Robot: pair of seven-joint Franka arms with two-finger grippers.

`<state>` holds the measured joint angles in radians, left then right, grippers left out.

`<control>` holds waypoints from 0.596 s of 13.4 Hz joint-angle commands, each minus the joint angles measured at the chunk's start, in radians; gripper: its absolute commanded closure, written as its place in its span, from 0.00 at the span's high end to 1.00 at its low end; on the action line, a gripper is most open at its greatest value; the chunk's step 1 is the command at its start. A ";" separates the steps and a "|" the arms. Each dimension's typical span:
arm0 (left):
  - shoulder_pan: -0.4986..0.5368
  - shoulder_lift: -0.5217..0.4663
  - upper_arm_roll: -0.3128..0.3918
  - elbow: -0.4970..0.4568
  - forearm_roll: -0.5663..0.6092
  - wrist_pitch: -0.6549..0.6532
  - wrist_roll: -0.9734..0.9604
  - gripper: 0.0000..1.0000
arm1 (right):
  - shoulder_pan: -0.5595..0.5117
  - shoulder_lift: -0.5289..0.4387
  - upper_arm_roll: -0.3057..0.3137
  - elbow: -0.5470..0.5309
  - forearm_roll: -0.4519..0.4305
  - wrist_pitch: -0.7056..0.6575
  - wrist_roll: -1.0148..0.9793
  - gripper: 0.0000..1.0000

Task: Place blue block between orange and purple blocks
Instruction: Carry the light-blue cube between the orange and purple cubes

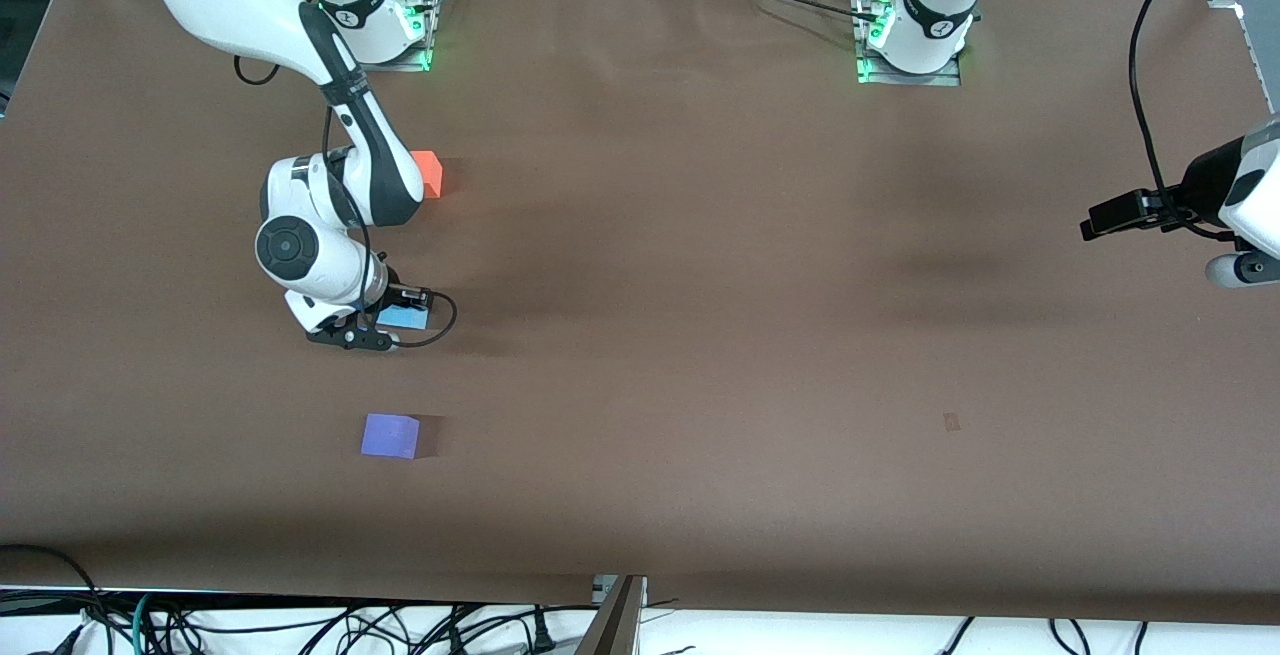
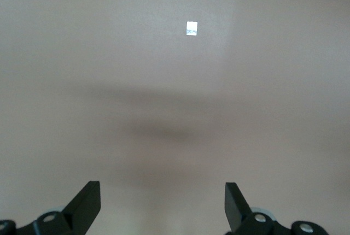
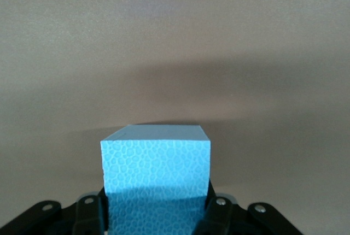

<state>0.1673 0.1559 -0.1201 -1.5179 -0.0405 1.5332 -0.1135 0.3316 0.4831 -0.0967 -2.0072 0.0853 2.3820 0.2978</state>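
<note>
Toward the right arm's end of the table: right gripper (image 1: pixel 385 327) clamped on the blue block (image 1: pixel 404 316), fingers (image 3: pixel 87 213) pressed against 2 of its sides, over bare brown table (image 1: pixel 700 285) between the orange block (image 1: pixel 428 173), farther from the front camera, and the purple block (image 1: pixel 390 435), nearer. At the left arm's end: left gripper (image 2: pixel 162 205) waiting, jaws spread wide, holding nothing
</note>
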 commanded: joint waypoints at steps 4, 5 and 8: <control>0.006 0.014 -0.006 0.030 0.014 -0.018 0.018 1.00 | 0.000 -0.095 0.011 -0.053 0.022 -0.033 -0.003 0.99; 0.006 0.014 -0.006 0.030 0.014 -0.018 0.018 1.00 | 0.000 -0.118 0.012 -0.024 0.022 -0.090 -0.003 0.99; 0.006 0.014 -0.006 0.030 0.014 -0.018 0.018 1.00 | 0.000 -0.190 0.005 0.094 0.021 -0.243 -0.026 0.99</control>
<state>0.1675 0.1559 -0.1201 -1.5178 -0.0405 1.5332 -0.1135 0.3331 0.3569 -0.0907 -1.9692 0.0891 2.2322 0.2975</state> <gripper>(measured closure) 0.000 0.004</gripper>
